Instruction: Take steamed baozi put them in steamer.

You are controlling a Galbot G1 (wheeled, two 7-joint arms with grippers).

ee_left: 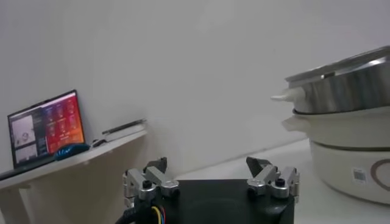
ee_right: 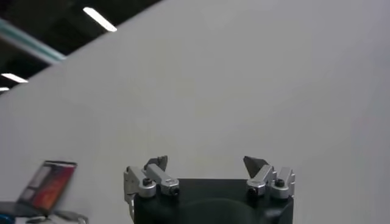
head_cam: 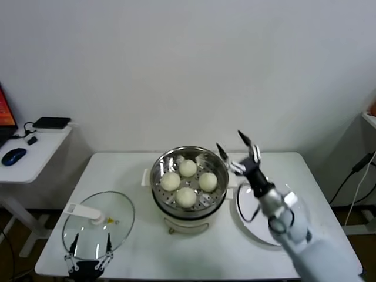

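Several cream-white baozi point(head_cam: 187, 167) lie in the shiny steel steamer point(head_cam: 160, 170) on its white pot base point(head_cam: 176, 223) at the table's middle. My right gripper point(head_cam: 234, 148) is open and empty, raised in the air just right of the steamer's rim, fingers pointing up; in the right wrist view it point(ee_right: 206, 163) faces mostly bare wall. My left gripper point(head_cam: 90, 242) is open and empty, parked low at the table's front left edge. In the left wrist view it point(ee_left: 207, 164) looks along the table, with the steamer point(ee_left: 341, 85) at the side.
A glass lid with a white handle point(head_cam: 88, 214) lies on the table front left, partly under my left gripper. A flat white plate point(head_cam: 247, 226) sits right of the pot, partly under my right arm. A side desk point(head_cam: 32, 150) with a mouse and a laptop stands far left.
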